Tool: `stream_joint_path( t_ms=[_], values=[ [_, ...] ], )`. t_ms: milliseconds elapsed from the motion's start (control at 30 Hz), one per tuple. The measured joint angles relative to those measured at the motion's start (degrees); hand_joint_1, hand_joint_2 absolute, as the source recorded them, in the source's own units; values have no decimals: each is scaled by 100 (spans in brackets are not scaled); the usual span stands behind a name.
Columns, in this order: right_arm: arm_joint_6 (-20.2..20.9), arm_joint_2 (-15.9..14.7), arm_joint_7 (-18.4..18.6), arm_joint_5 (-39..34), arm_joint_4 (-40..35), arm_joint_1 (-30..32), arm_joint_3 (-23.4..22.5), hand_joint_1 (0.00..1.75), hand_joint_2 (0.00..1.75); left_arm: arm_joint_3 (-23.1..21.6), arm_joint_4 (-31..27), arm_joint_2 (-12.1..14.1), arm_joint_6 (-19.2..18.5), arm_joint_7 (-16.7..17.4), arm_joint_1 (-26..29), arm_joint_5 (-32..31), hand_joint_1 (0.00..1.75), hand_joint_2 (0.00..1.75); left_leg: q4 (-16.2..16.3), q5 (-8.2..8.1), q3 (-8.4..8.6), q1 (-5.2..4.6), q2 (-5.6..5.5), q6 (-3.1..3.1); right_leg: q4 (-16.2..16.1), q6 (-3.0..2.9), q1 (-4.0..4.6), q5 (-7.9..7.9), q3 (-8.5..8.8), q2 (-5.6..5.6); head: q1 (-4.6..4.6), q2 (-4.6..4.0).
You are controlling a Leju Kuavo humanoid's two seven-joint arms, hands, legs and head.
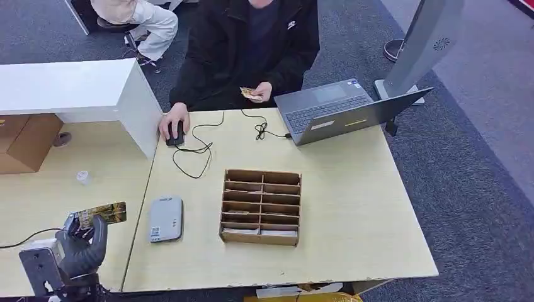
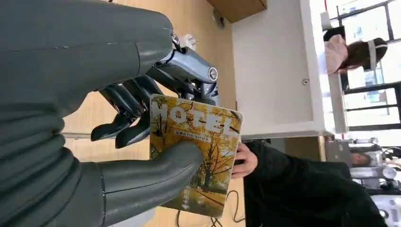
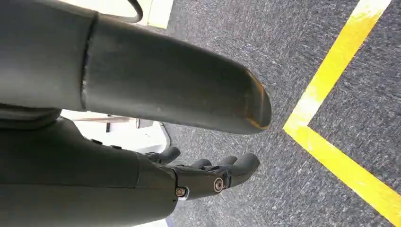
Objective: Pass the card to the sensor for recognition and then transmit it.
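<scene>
Left hand (image 1: 85,242) raised, card (image 1: 104,214) pinched

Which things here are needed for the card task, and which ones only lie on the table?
Needed: the hotel card held in the left hand; the grey sensor; the person seated opposite.

Lying about: cardboard organizer, laptop, mouse, small white cap.

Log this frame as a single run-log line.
left hand: holds hotel card, raised | card reader: on table, right of card, apart | right hand: hanging over floor, holding nothing | scan: not yet done
</scene>
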Motion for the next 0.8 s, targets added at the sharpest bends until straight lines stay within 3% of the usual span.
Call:
stream_joint_path(
  t_ms=[267,800],
  values=[
    [-2,0,-17,44,0,-5,0,0,0,72,327,2,-57,66,-136,77,175,175,0,0,0,0,0,0,0,0,0,0,0,-1,0,0],
    [7,0,-50,63,0,-32,116,0,0,66,1773,50,-116,313,-794,7,175,175,0,0,3,0,1,0,0,0,0,1,0,1,0,0]
  ],
)
